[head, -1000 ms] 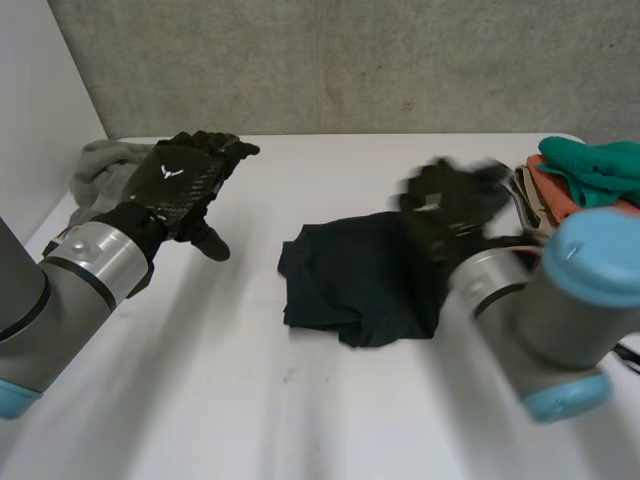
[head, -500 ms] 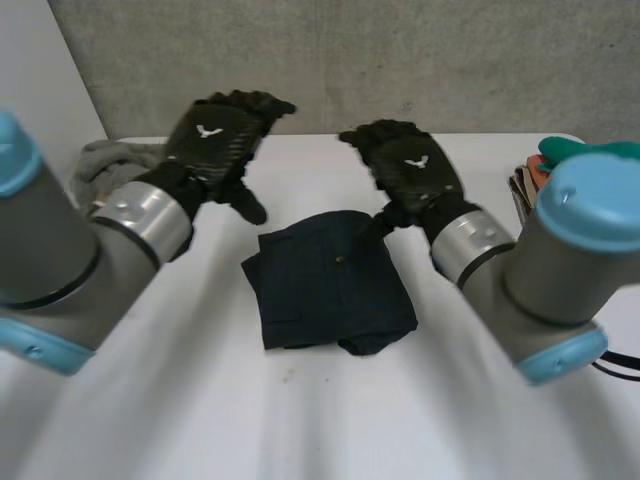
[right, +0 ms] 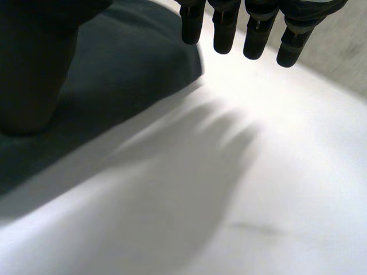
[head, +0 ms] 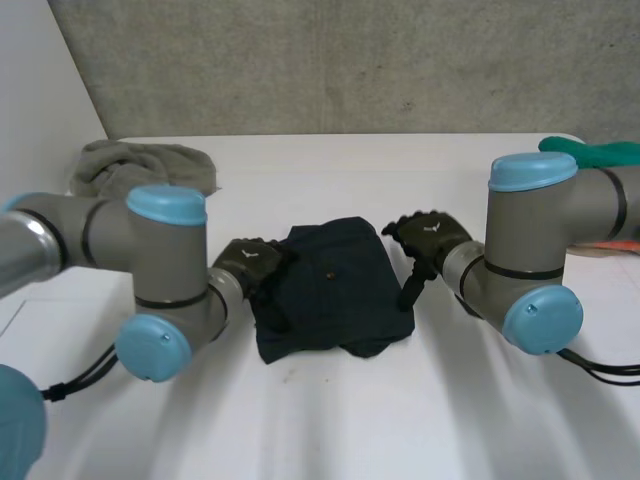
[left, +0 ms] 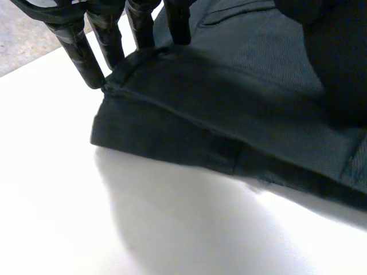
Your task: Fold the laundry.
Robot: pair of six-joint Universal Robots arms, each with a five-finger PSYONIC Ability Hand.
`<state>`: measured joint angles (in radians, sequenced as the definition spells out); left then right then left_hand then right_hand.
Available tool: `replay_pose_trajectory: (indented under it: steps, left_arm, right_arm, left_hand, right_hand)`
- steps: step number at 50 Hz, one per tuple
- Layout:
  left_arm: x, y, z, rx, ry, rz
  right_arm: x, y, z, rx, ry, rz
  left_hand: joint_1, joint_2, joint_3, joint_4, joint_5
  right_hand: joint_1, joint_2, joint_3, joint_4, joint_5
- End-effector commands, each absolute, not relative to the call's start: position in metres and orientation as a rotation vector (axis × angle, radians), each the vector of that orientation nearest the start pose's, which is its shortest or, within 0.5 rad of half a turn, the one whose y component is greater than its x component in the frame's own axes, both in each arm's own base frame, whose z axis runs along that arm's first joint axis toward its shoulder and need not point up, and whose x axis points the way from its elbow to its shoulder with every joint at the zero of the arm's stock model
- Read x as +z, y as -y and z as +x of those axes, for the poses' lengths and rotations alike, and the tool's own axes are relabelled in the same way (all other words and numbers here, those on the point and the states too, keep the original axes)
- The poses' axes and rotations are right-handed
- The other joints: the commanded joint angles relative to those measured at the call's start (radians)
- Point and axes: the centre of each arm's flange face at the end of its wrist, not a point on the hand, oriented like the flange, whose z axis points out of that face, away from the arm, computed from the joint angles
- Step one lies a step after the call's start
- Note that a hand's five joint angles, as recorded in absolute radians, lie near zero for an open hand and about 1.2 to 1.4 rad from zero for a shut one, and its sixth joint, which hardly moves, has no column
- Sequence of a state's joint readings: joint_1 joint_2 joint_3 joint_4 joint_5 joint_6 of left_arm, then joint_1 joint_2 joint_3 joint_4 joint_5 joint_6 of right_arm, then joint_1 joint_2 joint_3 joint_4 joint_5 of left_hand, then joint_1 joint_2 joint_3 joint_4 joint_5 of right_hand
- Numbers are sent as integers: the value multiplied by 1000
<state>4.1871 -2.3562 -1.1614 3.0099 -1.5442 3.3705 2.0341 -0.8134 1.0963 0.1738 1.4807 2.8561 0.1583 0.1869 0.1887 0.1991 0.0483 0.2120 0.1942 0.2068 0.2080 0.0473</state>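
A dark navy garment (head: 335, 290), folded into a rough square, lies in the middle of the white table (head: 330, 420). My left hand (head: 252, 268) rests low at its left edge. In the left wrist view its straight fingers (left: 86, 54) touch the folded edge of the garment (left: 229, 109), and the thumb hangs over the cloth. My right hand (head: 425, 240) is low at the garment's right edge. There its fingers (right: 223, 26) point straight over bare table beside the garment (right: 132, 63), with the thumb (right: 34, 69) above the cloth. Both hands are open.
A crumpled grey towel (head: 140, 165) lies at the back left of the table. A pile with a green cloth (head: 590, 155) on top sits at the back right, behind my right arm. A grey wall runs along the table's far edge.
Both hands have dropped from raised above the table to the garment's left and right edges. The right hand has let go of the cloth and opened. The garment shifted slightly.
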Motion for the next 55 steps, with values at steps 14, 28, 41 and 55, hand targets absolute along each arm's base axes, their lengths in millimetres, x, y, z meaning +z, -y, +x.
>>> replay_pose_trajectory:
  steps: [14, 28, 41, 55]
  left_arm:
    - [298, 240, -318, -2478, -2512, 1407]
    - [305, 194, -320, -2359, -2689, 1970]
    - [294, 198, -321, -2411, -2656, 1889]
    - [299, 202, -318, -2450, -2670, 1833]
  right_arm:
    - [182, 169, 333, -1990, -1818, -1434]
    - [109, 169, 340, -1954, -1821, -1448]
    - [95, 209, 359, -2093, -1773, -1383]
    - [110, 240, 379, -2153, -1662, -1305]
  left_hand:
    - [16, -12, -14, -25, -48]
    - [16, -12, -14, -25, -48]
    - [16, -12, -14, -25, -48]
    - [16, -12, -14, -25, -48]
  right_hand:
    - [-38, -20, -32, -33, -47]
    - [-14, 4, -9, -10, -24]
    - [94, 112, 100, 99, 85]
    - [1183, 1201, 1189, 1187, 1174]
